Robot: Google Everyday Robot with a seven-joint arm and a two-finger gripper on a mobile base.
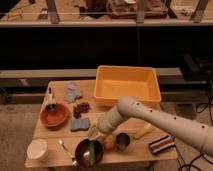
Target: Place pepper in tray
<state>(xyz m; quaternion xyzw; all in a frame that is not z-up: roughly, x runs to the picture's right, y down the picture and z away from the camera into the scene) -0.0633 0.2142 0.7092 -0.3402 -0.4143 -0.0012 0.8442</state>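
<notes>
Pepper [92,151] lies in the dark bowl [81,151] at the desk's [51,135] front edge, left of centre. End effector [95,133] hovers just behind the bowl's far rim; wide or narrow, cannot tell. Yellow-orange tray [128,100] sits at the back right corner, well apart from the pepper.

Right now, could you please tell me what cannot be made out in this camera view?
Camera view:
- Tool, above the dark bowl: contact with the pepper unclear, wrist blocks it.
- Arm: cut off by the right edge.
- Back-shelf items: cut off by the top edge.
</notes>
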